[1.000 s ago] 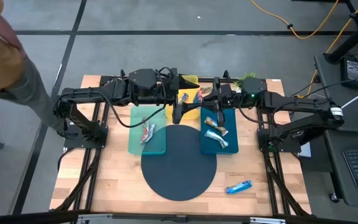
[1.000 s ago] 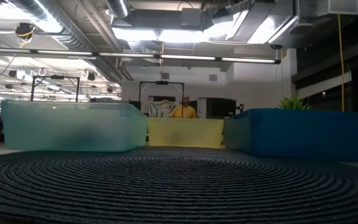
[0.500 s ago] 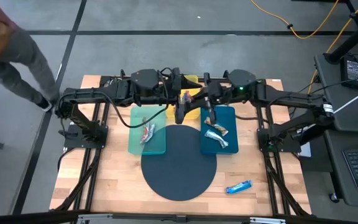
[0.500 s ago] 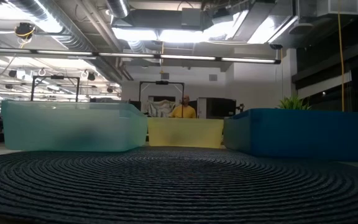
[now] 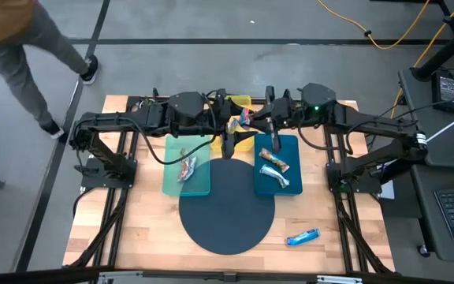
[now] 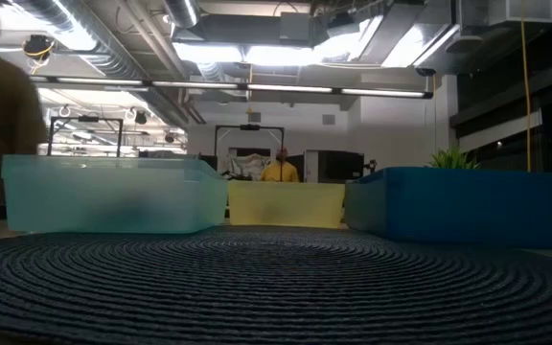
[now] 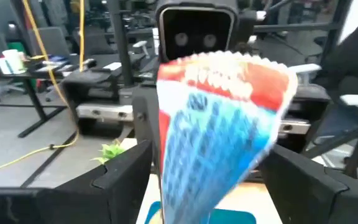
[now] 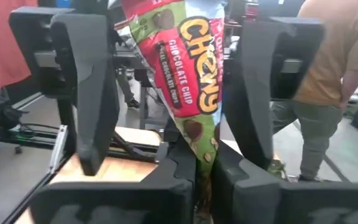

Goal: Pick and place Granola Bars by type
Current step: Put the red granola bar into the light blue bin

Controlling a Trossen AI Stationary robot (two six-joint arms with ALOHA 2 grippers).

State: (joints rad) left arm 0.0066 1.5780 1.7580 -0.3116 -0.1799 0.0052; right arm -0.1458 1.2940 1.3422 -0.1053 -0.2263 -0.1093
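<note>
My right gripper [image 5: 254,122] is shut on a granola bar [image 8: 191,68] with a red and green "Chewy" wrapper. It holds the bar up over the yellow tray [image 5: 243,142]. My left gripper [image 5: 231,125] faces it, open. Its two fingers [image 8: 86,93] stand on either side of the bar without touching it. The left wrist view shows the bar's red, blue and white side [image 7: 219,124]. More bars lie in the pale green tray [image 5: 187,164], the blue tray [image 5: 275,164] and the yellow tray. A blue-white bar [image 5: 302,237] lies on the table. My right gripper pinches the bar's near end [image 8: 205,163] between its two fingers. The fingers come level from the table's right side and lie along the bar. The bar sticks out forward past the fingertips, lifted clear of the trays.
A dark round mat [image 5: 227,205] lies in front of the three trays [image 6: 113,196]. A small green plant [image 5: 315,96] stands at the far right of the table. A person [image 5: 22,39] walks past beyond the table's far left corner.
My right gripper has risen from over the blue tray. It has carried the bar toward the table's far edge and toward my left gripper, and the bar now stands between that gripper's open fingers. The person at the far left has walked on.
</note>
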